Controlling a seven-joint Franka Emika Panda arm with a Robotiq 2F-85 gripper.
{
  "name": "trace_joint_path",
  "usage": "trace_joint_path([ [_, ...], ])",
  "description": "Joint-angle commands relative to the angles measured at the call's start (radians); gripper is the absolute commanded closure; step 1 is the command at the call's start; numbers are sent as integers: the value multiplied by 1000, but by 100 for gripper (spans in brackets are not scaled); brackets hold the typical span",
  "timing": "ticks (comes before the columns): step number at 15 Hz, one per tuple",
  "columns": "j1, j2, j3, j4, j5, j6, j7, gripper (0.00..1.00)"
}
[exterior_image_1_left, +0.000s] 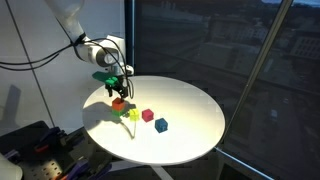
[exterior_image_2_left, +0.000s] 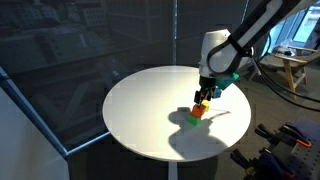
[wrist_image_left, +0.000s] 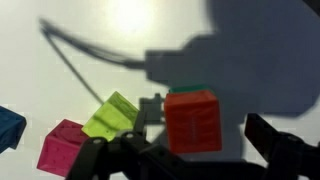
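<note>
A red block (wrist_image_left: 192, 120) stands on a green block on the round white table (exterior_image_1_left: 185, 100), with the edge of the green block (wrist_image_left: 185, 90) showing just behind it. My gripper (wrist_image_left: 190, 150) is open and hangs above the red block, with the fingers higher than its top. The red block shows below the gripper (exterior_image_1_left: 117, 90) in both exterior views (exterior_image_1_left: 118, 102) (exterior_image_2_left: 199, 110). A lime block (wrist_image_left: 112, 115), a magenta block (wrist_image_left: 62, 145) and a blue block (wrist_image_left: 8, 125) lie in a row beside it.
In an exterior view the lime block (exterior_image_1_left: 134, 114), magenta block (exterior_image_1_left: 147, 115) and blue block (exterior_image_1_left: 161, 125) run toward the table's middle. Dark glass windows (exterior_image_1_left: 230, 60) stand behind the table. Equipment sits on the floor (exterior_image_1_left: 35, 145) close to the table.
</note>
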Motion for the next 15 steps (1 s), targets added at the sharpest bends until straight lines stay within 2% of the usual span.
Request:
trace_joint_path([
  [1, -19, 6, 7, 9, -3, 0, -21, 0],
  [15, -21, 43, 3, 34, -13, -12, -14, 0],
])
